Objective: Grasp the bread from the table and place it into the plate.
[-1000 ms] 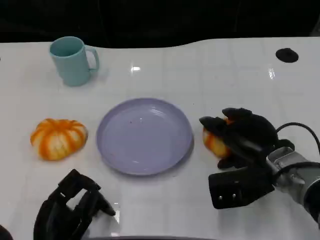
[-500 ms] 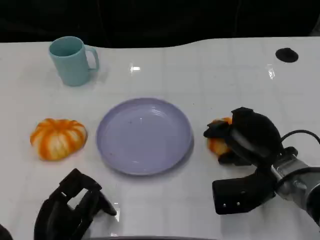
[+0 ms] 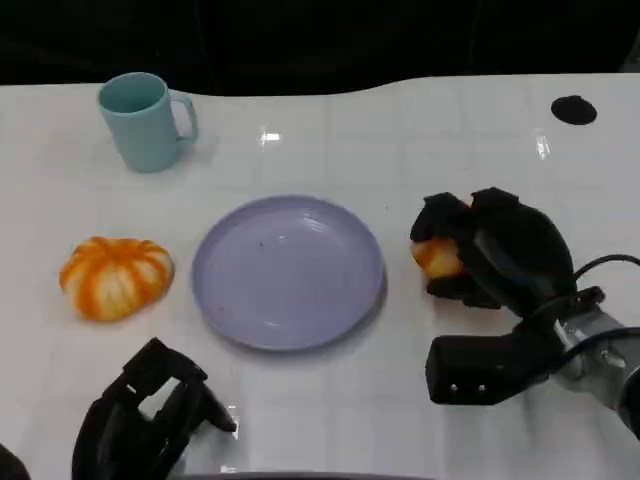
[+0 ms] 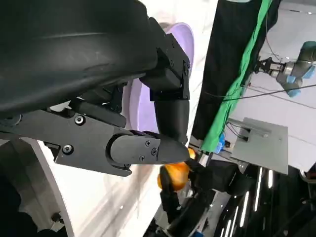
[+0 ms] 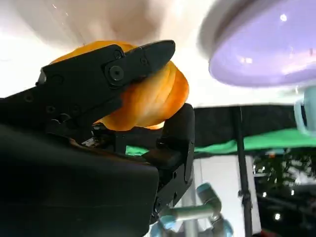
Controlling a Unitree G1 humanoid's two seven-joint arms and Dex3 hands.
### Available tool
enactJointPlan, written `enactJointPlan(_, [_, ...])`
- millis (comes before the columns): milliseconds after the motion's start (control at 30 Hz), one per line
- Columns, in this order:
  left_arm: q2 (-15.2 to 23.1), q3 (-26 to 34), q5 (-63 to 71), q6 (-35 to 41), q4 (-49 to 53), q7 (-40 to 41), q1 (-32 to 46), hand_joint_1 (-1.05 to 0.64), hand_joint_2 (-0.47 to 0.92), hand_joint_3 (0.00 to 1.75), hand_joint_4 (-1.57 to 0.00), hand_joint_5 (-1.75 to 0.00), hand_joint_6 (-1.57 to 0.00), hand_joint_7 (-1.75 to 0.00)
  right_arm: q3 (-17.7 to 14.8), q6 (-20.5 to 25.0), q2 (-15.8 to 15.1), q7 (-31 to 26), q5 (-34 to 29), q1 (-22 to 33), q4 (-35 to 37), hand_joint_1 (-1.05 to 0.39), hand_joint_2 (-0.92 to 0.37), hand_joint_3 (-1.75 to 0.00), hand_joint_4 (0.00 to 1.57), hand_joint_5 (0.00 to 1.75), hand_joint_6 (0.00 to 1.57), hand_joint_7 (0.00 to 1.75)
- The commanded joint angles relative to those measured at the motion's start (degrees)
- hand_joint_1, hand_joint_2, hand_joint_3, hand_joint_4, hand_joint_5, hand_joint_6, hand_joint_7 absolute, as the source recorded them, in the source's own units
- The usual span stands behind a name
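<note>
Head view shows you a white table (image 3: 420,140); right hand (image 3: 490,255) grasps the bread (image 3: 438,256) beside the plate (image 3: 288,270), left hand (image 3: 145,415) clenched, holding nothing.

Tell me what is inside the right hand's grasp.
The black right hand wraps an orange bread roll; the right wrist view shows fingers around it. Its far side and underside are covered.

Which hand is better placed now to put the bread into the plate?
The right hand: its fingers already grip the bread beside the plate. The left hand rests near the table's front edge, holding nothing.
</note>
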Motion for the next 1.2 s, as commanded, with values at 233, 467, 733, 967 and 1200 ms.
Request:
enactJointPlan(233, [0.47,0.48,0.18,-2.62,2.42,0.20,-0.98,-0.54,0.92,0.25,-0.62,-1.75,-0.52,-1.52,-1.31,-4.60,2.90,1.90,2.64,-5.10,-4.07,-0.13,-0.89,-0.33,0.79,1.75,0.66,1.62])
enactJointPlan(467, [0.68,0.56,-0.56,-1.73,1.98,-0.28,-0.44,-0.52,0.92,0.26,-0.61,-1.75,-0.50,-1.52,-0.31,-4.28,7.41,6.05,2.33,-7.06,-4.59,-0.18,-0.78,-0.60,0.83,1.75,0.70,1.62])
enactJointPlan(733, [1.30,0.06,0.01,-1.30,0.42,0.02,0.73,-0.52,0.92,0.26,-0.60,-1.75,-0.51,-1.50,2.01,-0.86,12.96,9.22,1.08,-9.29,-3.36,-0.21,-0.64,-0.86,0.89,1.75,0.66,1.74])
enactJointPlan(967, [1.13,-0.17,0.27,-1.58,-0.25,0.41,1.30,-0.53,0.92,0.26,-0.61,-1.75,-0.52,-1.50,3.64,2.21,15.71,9.22,0.77,-9.50,-1.24,-0.23,-0.50,-1.09,0.91,1.75,0.67,1.75])
enactJointPlan(1200, [0.69,-0.37,0.23,-2.06,-0.22,0.25,1.39,-0.53,0.92,0.26,-0.62,-1.75,-0.52,-1.50,3.94,4.40,16.61,10.81,0.64,-9.21,-0.08,-0.33,-0.77,-0.45,0.81,1.42,0.88,0.74])
